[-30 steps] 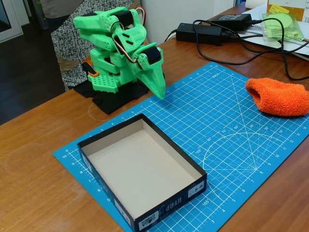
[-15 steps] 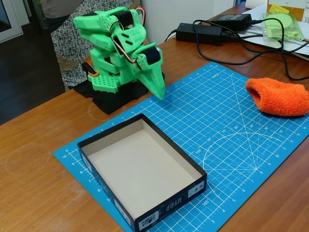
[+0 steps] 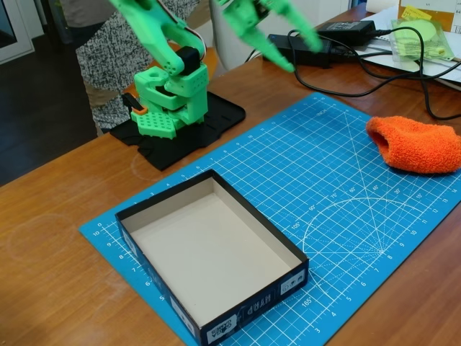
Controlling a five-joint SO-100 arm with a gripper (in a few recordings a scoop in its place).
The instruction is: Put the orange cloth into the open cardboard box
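One fixed view: arm has unfolded from its tucked pose a sec ago, gripper (image 3: 294,45) now raised at top edge w/ fingers spread and empty, so I judge the reach toward the orange cloth (image 3: 416,144) is just starting. Cloth lies at the blue cutting mat's (image 3: 324,187) right edge, well apart from the open cardboard box (image 3: 216,317), which holds nothing. Box front labels too small to read; mat shows grid nos. & angle marks, e.g. "105".

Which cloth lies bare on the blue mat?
The orange cloth, at the mat's right edge. The pale green cloth sits bagged on papers behind it.
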